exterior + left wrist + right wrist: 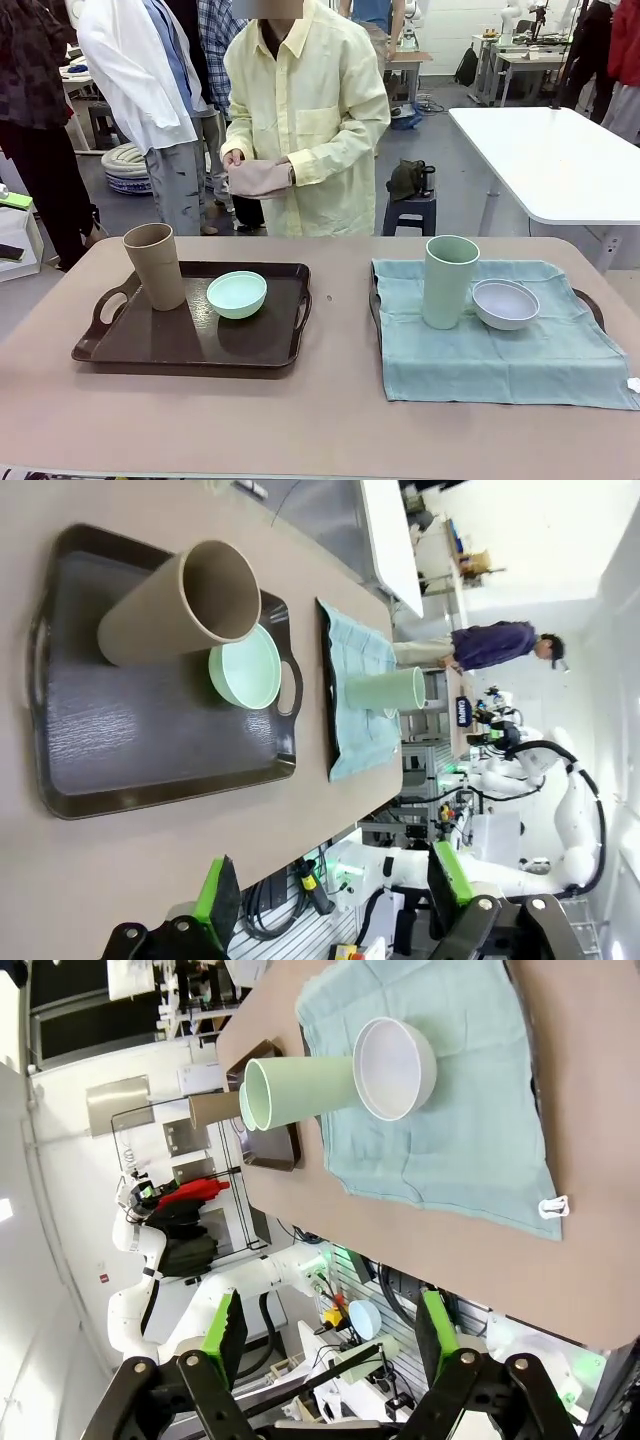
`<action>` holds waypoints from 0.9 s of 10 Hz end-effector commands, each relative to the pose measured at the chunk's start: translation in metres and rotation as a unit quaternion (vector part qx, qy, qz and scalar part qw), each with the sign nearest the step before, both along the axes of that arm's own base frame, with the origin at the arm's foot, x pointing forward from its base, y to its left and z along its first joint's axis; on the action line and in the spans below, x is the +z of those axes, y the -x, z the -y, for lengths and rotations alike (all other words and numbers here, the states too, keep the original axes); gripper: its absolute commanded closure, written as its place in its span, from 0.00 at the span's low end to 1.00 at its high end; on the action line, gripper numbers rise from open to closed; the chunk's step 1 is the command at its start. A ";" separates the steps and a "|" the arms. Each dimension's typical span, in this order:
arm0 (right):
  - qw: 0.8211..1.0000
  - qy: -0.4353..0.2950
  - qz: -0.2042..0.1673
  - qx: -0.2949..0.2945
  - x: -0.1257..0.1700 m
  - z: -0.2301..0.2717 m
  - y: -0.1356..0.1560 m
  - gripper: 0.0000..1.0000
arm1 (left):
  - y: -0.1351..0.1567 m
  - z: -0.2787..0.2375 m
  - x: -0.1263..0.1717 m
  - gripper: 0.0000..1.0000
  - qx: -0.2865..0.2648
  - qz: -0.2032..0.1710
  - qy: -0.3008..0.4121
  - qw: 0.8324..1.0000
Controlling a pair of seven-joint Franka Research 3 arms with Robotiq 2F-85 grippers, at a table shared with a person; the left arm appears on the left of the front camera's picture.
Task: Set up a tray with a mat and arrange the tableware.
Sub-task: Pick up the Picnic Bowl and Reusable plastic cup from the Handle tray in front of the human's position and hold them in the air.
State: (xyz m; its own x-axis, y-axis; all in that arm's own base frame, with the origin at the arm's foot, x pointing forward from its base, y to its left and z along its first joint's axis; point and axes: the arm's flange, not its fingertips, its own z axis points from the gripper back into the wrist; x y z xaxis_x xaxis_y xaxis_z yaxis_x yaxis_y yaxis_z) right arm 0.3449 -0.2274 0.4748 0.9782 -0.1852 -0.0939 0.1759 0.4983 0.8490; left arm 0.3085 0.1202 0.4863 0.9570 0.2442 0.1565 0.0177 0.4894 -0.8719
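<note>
While a person in a pale yellow shirt (305, 110) stood at the far side, the wide tan tabletop (340, 420) carried two set-ups, well apart; on the robot's left sat a dark brown handled tray (150, 340), bare of any mat; on the right a pale teal cloth mat (500, 360) lay spread over a second dark tray (592, 302), of which just the rim edges poked out.

The left gripper (333, 890) hung above the near table edge, green-padded fingers spread wide, nothing between them; the right gripper (330, 1332) was likewise wide apart and empty, off the near edge by the mat.

The tall tan handleless cup (155, 265) stood upright on the bare tray's left rear part; the tall pale green handleless cup (448, 282) stood upright on the mat, towards its left; the small mint green bowl (237, 294) sat on the bare tray just beside the tan cup, on its right; the small pale greyish-white bowl (505, 303) sat on the mat right next to the green cup, contact could not be told.

The person's hands held a folded pinkish-beige cloth (258, 178) at waist height, away from the table; a small white tag (552, 1206) stuck out at the mat's near right corner.
</note>
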 end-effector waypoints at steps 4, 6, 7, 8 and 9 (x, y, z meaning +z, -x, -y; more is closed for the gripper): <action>1.000 -0.004 -0.004 0.003 -0.001 -0.001 0.000 0.11 | 0.000 -0.002 -0.002 0.00 0.009 0.002 0.006 1.000; 1.000 -0.004 -0.004 0.003 -0.001 -0.001 0.000 0.11 | 0.000 -0.002 -0.002 0.00 0.009 0.002 0.006 1.000; 1.000 -0.004 -0.004 0.003 -0.001 -0.001 0.000 0.11 | 0.000 -0.002 -0.002 0.00 0.009 0.002 0.006 1.000; 1.000 -0.004 -0.004 0.003 -0.001 -0.001 0.000 0.11 | 0.000 -0.002 -0.002 0.00 0.009 0.002 0.006 1.000; 1.000 -0.004 -0.004 0.003 -0.001 -0.001 0.000 0.11 | 0.000 -0.002 -0.002 0.00 0.009 0.002 0.006 1.000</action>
State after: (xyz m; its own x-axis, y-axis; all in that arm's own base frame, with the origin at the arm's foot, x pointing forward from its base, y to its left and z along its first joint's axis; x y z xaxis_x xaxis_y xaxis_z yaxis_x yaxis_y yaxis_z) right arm 0.3457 -0.2259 0.4747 0.9786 -0.1818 -0.0963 0.1763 0.5000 0.8479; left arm 0.3087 0.1207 0.4859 0.9565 0.2471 0.1550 0.0157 0.4869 -0.8733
